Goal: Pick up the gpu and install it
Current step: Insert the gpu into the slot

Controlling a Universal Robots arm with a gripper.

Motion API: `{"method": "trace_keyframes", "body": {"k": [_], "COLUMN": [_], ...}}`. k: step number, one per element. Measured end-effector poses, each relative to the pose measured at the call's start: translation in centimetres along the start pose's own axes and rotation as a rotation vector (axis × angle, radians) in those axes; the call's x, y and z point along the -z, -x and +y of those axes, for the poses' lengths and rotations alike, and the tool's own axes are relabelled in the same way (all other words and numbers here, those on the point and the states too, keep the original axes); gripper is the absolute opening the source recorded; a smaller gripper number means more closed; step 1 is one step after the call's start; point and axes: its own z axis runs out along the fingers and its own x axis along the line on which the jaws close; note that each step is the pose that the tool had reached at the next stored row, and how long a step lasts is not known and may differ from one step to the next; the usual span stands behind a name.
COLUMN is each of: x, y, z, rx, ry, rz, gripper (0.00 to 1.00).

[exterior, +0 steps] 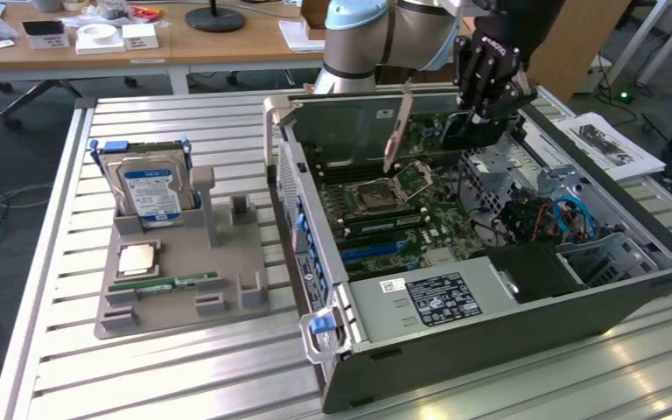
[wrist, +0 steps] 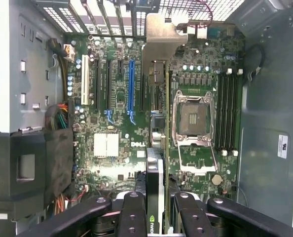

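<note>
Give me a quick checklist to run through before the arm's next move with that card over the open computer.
1. Grip: the thin flat gpu card with silvery metal end bracket is clamped in the black gripper: ok.
2. Place: the card hangs over the green motherboard inside the open black metal computer case: ok.
3. Long blue slot on the motherboard free: ok.
4. Card lined up with a slot: cannot tell.
5. Card seated: not ok, it hangs above the board.
</note>
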Motion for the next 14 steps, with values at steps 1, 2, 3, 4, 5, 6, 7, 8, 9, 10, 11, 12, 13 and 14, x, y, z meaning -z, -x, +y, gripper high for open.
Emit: {"method": "trace_keyframes", "body": {"k": [1, 2, 3, 4, 5, 6, 7, 8, 9, 10, 11, 12, 13, 14], "x": [-0.10, -0.20, -0.30, -0.40, -0.46, -0.48, -0.49, -0.49, -0.49, -0.50, -0.51, -0.51, -0.50, -0.49], "y": [0.00, 0.00, 0.00, -0.01, -0.01, -0.01, -0.01, -0.01, -0.01, -0.01, -0.04, -0.11, -0.24, -0.39], "z": [0.09, 0.16, 0.23, 0.28, 0.29, 0.29, 0.29, 0.29, 0.29, 0.29, 0.30, 0.30, 0.30, 0.30], "rx": [0.000, 0.000, 0.000, 0.000, 0.000, 0.000, 0.000, 0.000, 0.000, 0.000, 0.000, 0.000, 0.000, 0.000], "ry": [-0.0003, -0.0004, -0.0005, -0.0005, -0.0005, -0.0004, -0.0004, -0.0004, -0.0004, -0.0004, -0.0006, -0.0006, -0.0005, -0.0004], "rz": [0.0000, 0.0000, 0.0001, 0.0001, 0.0002, 0.0003, 0.0004, 0.0004, 0.0003, 0.0002, -0.0002, -0.0002, 0.0000, 0.0001], "gripper": [0.27, 0.27, 0.27, 0.27, 0.27, 0.27, 0.27, 0.27, 0.27, 0.27, 0.27, 0.27, 0.27, 0.27]}}
